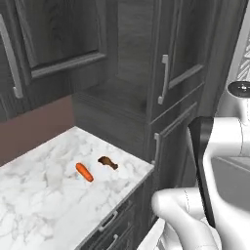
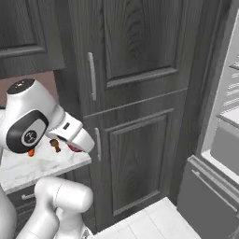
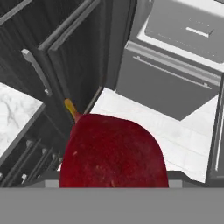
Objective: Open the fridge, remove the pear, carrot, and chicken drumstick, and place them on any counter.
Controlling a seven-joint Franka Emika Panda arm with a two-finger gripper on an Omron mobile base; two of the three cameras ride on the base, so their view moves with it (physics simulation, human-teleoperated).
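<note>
The fridge (image 2: 224,140) stands open at the right, white shelves showing. On the counter (image 1: 44,205) the carrot (image 1: 84,172) and the chicken drumstick (image 1: 107,162) already lie near each other. The pear (image 3: 113,153) sits right in front of the hand camera, apparently clamped in the gripper (image 2: 74,147), beside the counter's edge. This looks like the last delivery: the arm should carry the pear over the marble, lower it, and release.

- White marble counter (image 1: 44,195) with grey veins, set over dark drawers with silver bar handles.
- Orange carrot (image 1: 84,172) lying flat near the counter's right corner.
- Brown chicken drumstick (image 1: 107,162) just beside the carrot, apart from it, nearer the tall cabinet.
</note>
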